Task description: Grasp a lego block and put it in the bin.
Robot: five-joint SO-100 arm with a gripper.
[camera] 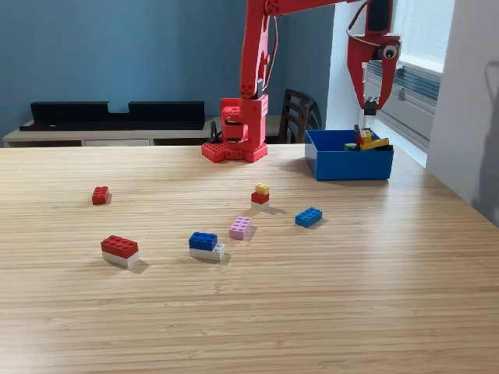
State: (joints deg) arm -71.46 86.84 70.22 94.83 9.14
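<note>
Six lego blocks lie scattered on the counter (327, 296); the bin (348, 165) sits far right, under the end effector (371, 101), whose jaws are nearly closed. A release near the rim could spill a block

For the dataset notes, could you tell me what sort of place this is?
Probably an office or lab room: a wooden table with a red robot arm bolted on, a chair behind it, and a window.

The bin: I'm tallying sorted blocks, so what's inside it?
Inside the bin, yellow, red and green blocks poke above the rim at its right end. The near wall hides anything lower.
</note>
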